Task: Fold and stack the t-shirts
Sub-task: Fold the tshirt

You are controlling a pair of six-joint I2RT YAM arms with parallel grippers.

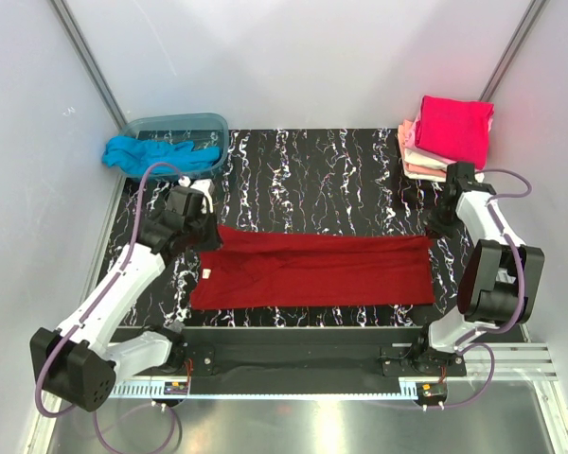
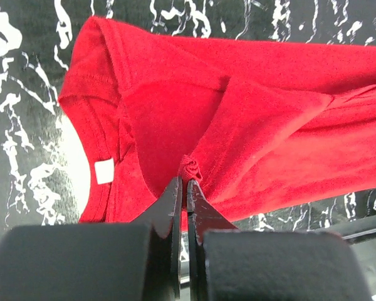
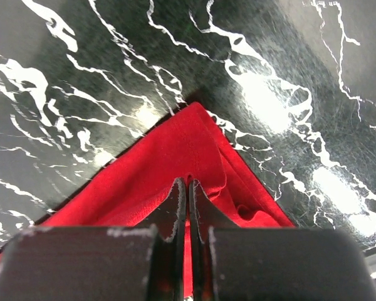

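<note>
We see the red shirt (image 1: pixel 312 272) lying as a long band across the near part of the table (image 1: pixel 341 170). Its long sides are turned in, with the collar end toward the left arm and the hem end toward the right arm. The left gripper (image 2: pixel 185 183) has its fingers pressed together on a small pucker of the cloth, near the collar and its white tag (image 2: pixel 104 170). The right gripper (image 3: pixel 187 185) is closed tight as well. Red cloth shows in the slit between its fingers, so we judge that it pinches the hem end a little behind the corner.

The shirt is light and very soft. We expect it to keep no shape, to sag between two holds and to wrinkle where it is pushed. We think the good holds are at the two ends, taken through all layers, so that the turned-in sides do not slip apart. The table looks smooth, so the cloth may slide when pulled.

The stack (image 1: pixel 450 137) of folded shirts sits at the far right corner, magenta on top. A turquoise shirt (image 1: pixel 142 156) hangs over the rim of the tub (image 1: pixel 185 123) at the far left.
</note>
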